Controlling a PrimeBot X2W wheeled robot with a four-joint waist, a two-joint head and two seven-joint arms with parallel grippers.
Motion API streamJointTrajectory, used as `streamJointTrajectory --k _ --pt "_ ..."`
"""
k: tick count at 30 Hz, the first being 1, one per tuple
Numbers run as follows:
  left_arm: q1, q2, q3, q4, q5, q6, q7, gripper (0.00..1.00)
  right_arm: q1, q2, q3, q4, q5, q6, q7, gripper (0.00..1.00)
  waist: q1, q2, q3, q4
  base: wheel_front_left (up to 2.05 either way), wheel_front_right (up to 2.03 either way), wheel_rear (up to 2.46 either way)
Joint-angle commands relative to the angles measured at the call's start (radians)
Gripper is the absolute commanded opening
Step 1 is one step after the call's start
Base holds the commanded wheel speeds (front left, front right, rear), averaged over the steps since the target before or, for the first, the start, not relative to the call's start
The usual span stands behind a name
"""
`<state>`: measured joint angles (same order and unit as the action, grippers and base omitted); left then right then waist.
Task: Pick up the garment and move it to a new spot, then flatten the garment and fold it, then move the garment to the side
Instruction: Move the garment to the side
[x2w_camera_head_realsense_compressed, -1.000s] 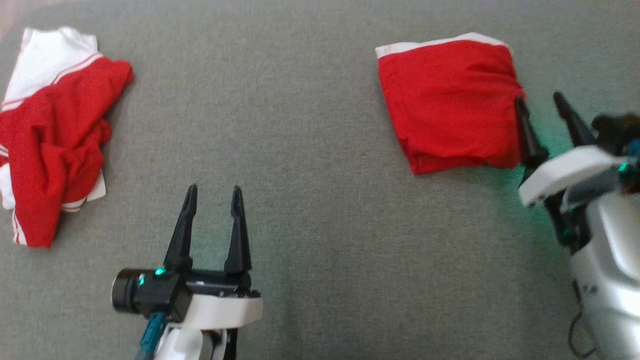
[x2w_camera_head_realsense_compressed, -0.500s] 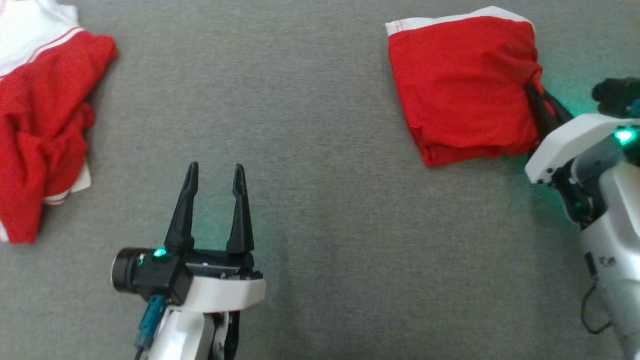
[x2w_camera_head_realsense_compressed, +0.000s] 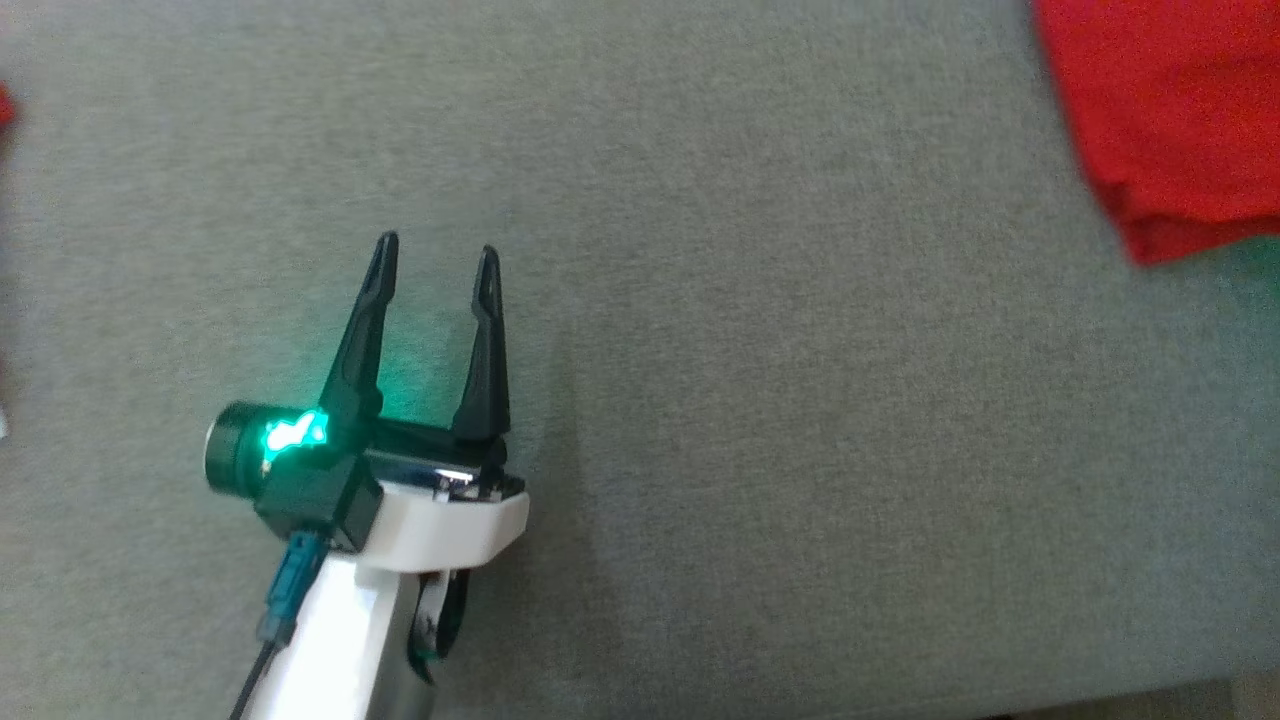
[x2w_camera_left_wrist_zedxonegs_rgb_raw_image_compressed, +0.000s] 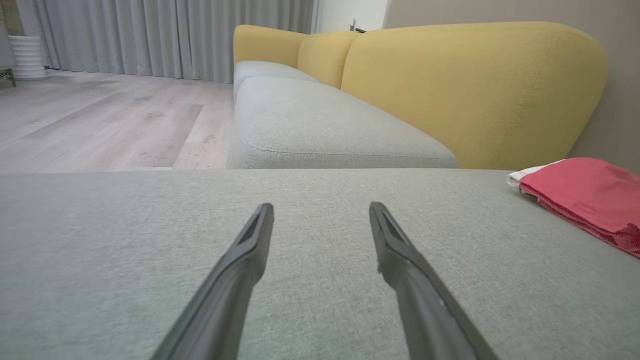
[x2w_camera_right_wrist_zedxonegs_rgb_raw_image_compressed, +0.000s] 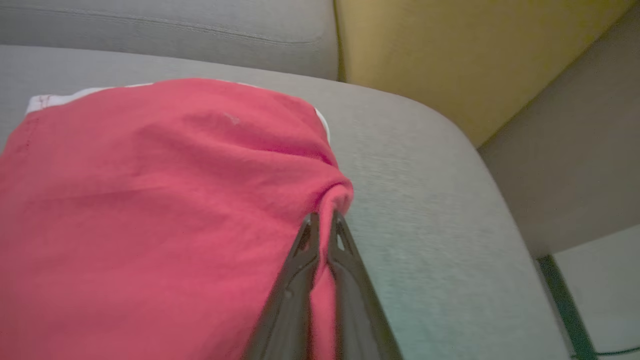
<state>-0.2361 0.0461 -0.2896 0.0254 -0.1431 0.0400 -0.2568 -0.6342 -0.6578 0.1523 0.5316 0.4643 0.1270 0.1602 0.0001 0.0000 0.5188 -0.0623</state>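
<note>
**Right gripper pinched on the garment's edge, left gripper wide and empty**

Your right gripper (x2w_camera_right_wrist_zedxonegs_rgb_raw_image_compressed: 322, 217) has its two fingers drawn nearly together on a small bunch of red cloth at the right-hand edge of the garment (x2w_camera_right_wrist_zedxonegs_rgb_raw_image_compressed: 150, 200), at the centre of the right wrist view. The garment lies folded on the grey cushion (x2w_camera_head_realsense_compressed: 750, 400), in the upper right corner of the head view. Your left gripper (x2w_camera_head_realsense_compressed: 435, 250) sits at lower left of that view, fingers spread wide with nothing between them, well apart from the cloth.

Watch the grip first. You cannot tell how many layers are caught between the fingers. If only the top layer is caught, a pull will likely peel it away and open the fold. The woven cushion may also drag on the bottom layer, so a low slide could smear the stack out of shape.

The cushion's rounded edge is near the pinch, toward the right of the right wrist view. Carry the garment too far that way and it may slip over the edge.

No bin or basket is involved here. The cushion alone bears the garment, with the yellow backrest (x2w_camera_left_wrist_zedxonegs_rgb_raw_image_compressed: 475, 85) behind it.
</note>
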Motion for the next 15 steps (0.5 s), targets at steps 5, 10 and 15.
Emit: streamJointTrajectory --k 5,10,15 --pt "-0.046 0.004 0.036 -0.032 0.023 -0.021 -0.005 1.0 -0.012 -0.094 -0.078 -0.03 -0.059 0.004 -0.018 0.0 -0.0001 0.0 0.084 -0.056 0.0 0.0 0.0" --pt "-0.068 0.004 0.041 -0.03 0.034 -0.033 -0.005 1.0 -0.033 -0.089 -0.18 -0.025 -0.169 0.004 -0.058 0.0 -0.0001 0.0 0.11 -0.07 0.0 0.0 0.0" --pt "-0.076 0.004 0.039 -0.019 0.034 -0.041 -0.005 1.0 -0.034 -0.025 -0.274 -0.021 -0.276 0.004 -0.083 1.0 -0.0001 0.0 0.103 -0.067 0.0 0.0 0.0"
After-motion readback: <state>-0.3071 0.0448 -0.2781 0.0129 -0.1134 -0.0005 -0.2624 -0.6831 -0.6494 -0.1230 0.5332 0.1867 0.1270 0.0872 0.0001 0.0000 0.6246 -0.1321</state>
